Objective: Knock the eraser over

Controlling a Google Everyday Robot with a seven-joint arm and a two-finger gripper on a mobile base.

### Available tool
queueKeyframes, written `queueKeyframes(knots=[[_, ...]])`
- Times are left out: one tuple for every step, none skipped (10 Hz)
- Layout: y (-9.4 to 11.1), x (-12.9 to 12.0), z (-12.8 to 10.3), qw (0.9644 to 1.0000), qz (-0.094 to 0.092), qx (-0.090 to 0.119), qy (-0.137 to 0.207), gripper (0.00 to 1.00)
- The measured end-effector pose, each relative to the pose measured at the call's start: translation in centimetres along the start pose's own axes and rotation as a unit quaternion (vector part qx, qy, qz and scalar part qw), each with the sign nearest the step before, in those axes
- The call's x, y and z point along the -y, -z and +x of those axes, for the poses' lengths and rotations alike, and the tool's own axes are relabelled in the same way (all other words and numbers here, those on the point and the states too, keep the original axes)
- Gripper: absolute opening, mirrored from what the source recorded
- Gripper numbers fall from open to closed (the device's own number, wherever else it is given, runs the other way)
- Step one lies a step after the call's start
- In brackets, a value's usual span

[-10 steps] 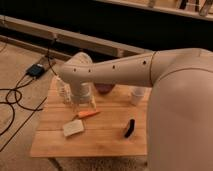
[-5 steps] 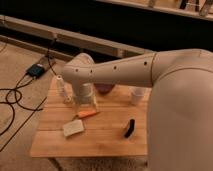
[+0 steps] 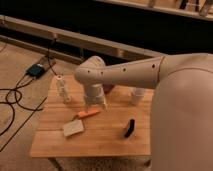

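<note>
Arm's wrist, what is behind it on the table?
A dark reddish thing peeks out behind the wrist; most of it is covered, so I can't name it. The gripper hangs below, just above the carrot.

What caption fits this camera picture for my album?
Gripper hangs by the orange stick, apart from the eraser on the wooden table.

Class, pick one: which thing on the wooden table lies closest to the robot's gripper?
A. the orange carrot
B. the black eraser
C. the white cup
A: the gripper hangs right at the orange carrot, while the black eraser and the white cup sit well apart from it, further towards the picture's right.
</note>
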Motion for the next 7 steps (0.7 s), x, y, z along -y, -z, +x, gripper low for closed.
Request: queueKeyframes(knots=[[-0.7,1.5,0.1,0.9999,-0.001,-0.006,-0.015,0.65],[-1.1,2.3,0.3,0.9997,-0.001,-0.009,-0.023,0.65],[-1.6,3.2,0.5,0.9993,-0.002,-0.014,-0.034,0.65],[-1.9,3.7,0.7,0.999,-0.003,-0.018,-0.041,0.65],[-2.5,4.6,1.2,0.9983,-0.006,-0.025,-0.052,0.65],[-2.7,5.1,1.6,0.9978,-0.007,-0.029,-0.059,0.65],[-3.0,5.6,1.9,0.9972,-0.009,-0.033,-0.066,0.65]])
